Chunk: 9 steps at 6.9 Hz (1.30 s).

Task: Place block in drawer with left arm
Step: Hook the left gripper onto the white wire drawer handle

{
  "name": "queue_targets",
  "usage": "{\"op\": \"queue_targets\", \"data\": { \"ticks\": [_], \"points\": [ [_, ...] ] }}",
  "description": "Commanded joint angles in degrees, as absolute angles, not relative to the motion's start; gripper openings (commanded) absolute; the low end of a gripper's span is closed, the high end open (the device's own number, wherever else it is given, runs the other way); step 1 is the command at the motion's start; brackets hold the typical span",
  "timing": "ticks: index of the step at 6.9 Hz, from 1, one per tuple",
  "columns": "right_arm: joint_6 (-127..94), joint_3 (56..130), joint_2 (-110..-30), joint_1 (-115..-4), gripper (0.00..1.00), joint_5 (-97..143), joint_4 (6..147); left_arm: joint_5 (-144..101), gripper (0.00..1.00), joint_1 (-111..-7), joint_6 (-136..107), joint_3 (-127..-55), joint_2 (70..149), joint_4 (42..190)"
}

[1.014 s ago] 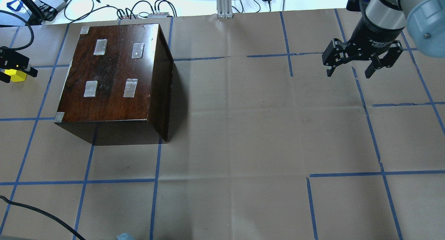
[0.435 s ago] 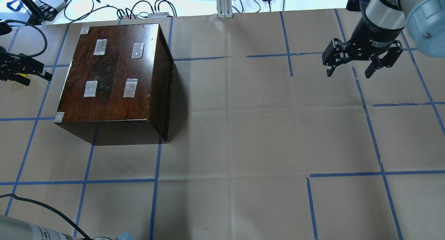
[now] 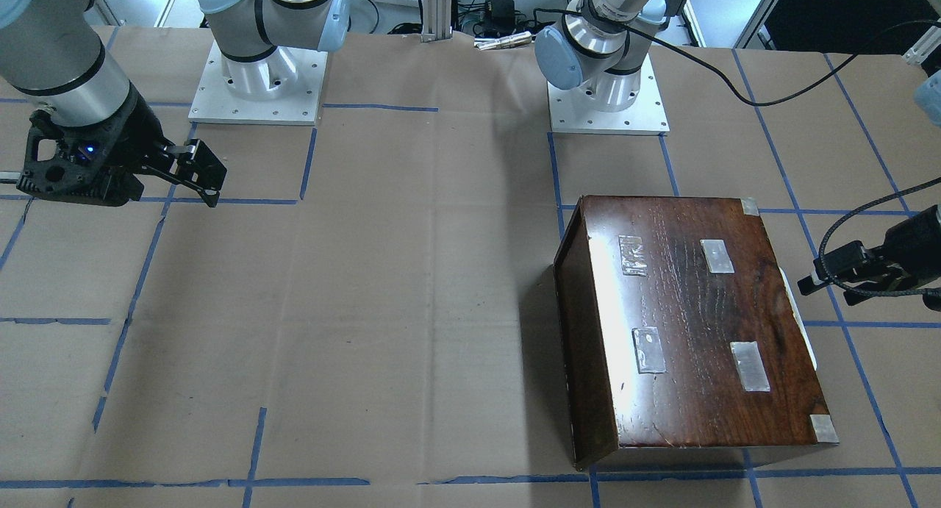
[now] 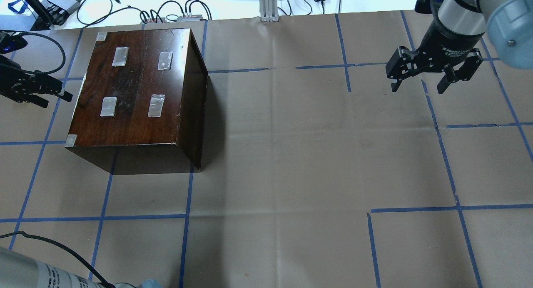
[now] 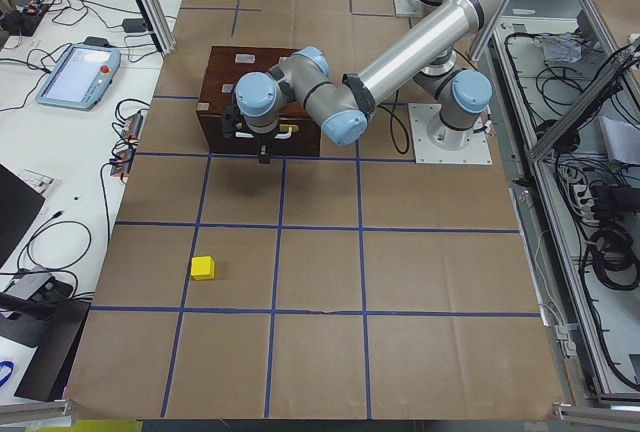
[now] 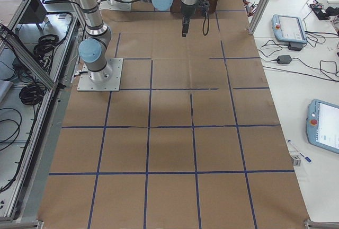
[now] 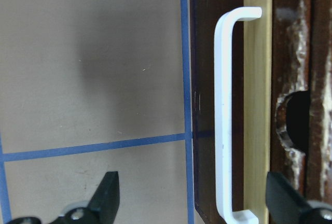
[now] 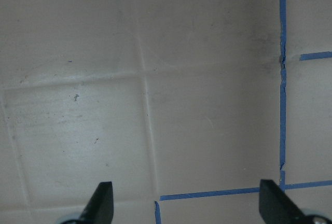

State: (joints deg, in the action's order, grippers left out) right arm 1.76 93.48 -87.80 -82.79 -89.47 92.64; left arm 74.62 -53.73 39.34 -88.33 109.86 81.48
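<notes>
The yellow block [image 5: 203, 268] lies alone on the paper, seen only in the exterior left view, well away from the box. The dark-brown box [image 4: 133, 83] stands at the left of the table. Its drawer front [image 7: 203, 53] looks shut and carries a white handle [image 7: 223, 115], a pale wood strip [image 7: 258, 105] and a notch [image 7: 295, 123]. My left gripper [image 4: 56, 95] is open and empty, close to that drawer side; it also shows in the front-facing view [image 3: 809, 284]. My right gripper [image 4: 417, 88] is open and empty above the far right of the table.
Brown paper with blue tape lines [image 4: 266, 175] covers the table. A loose black cable [image 4: 46, 246] runs along the front left. Cables and power bricks [image 4: 175, 13] lie beyond the far edge. The arm bases [image 3: 606, 104] stand on the near side of the box.
My left gripper has moved down near the box's drawer side. The block no longer shows in the overhead view. The right arm has not moved.
</notes>
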Motion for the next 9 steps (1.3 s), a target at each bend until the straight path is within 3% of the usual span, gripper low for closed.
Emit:
{"op": "queue_targets", "data": {
  "ticks": [1,9],
  "points": [
    [1.76,93.51,-87.80,-82.79,1.00,-89.47,92.55,74.44,0.99,-53.79,39.20,-88.24,111.79,81.39],
    [1.76,93.43,-87.80,-82.79,1.00,-89.47,92.55,74.62,0.99,-54.23,39.20,-88.24,114.34,78.14]
  ]
}}
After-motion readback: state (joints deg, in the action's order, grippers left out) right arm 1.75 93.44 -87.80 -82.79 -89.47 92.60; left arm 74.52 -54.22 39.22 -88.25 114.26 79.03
